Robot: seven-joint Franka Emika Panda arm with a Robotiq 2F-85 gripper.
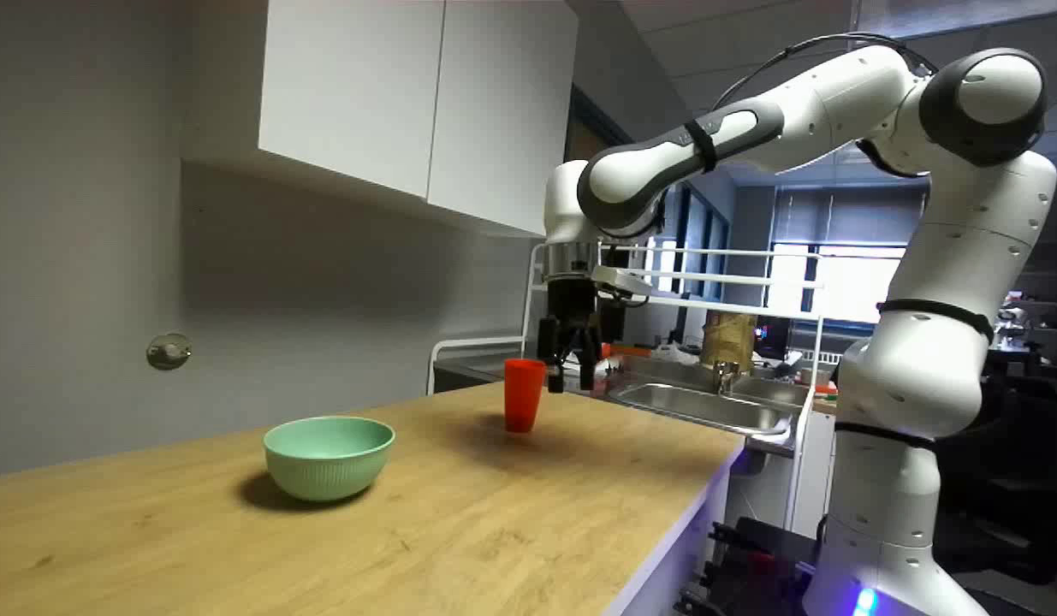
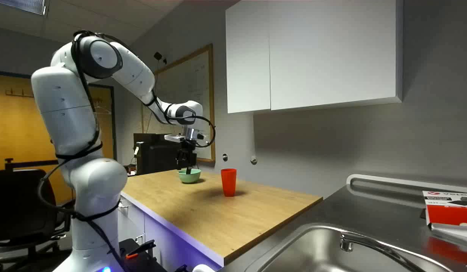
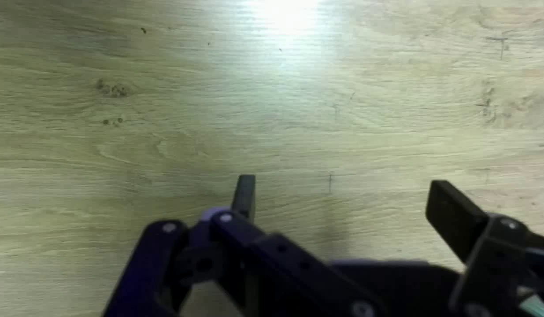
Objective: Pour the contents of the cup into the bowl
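At left in an exterior view, the ribbed mint-green bowl (image 1: 327, 475) is set mouth up on the wooden worktop (image 1: 477, 539), presumably so that the pour is caught without the bowl being held. The wall cabinet (image 1: 348, 94) is mounted over the worktop's back; lift height might be limited by it if the cup is carried close to the wall (image 1: 323, 291). Next, the red-orange tumbler cup (image 1: 523, 398) is stood upright, apart from the bowl, probably so that contents are kept in and its sides left graspable; contents can't be made out. Just right of it, the Robotiq gripper (image 1: 572, 382) is hung fingers-down, jaws spread wide, nothing held; only wood grain is seen between the fingertips (image 3: 244, 189) in the wrist view, so a sideways shift to the cup is judged needed. Further right, the stainless sink (image 1: 708, 409) is seen past the worktop's end, likely not in the way. Far right, the Panda arm (image 1: 922, 376) is mounted beside the worktop.
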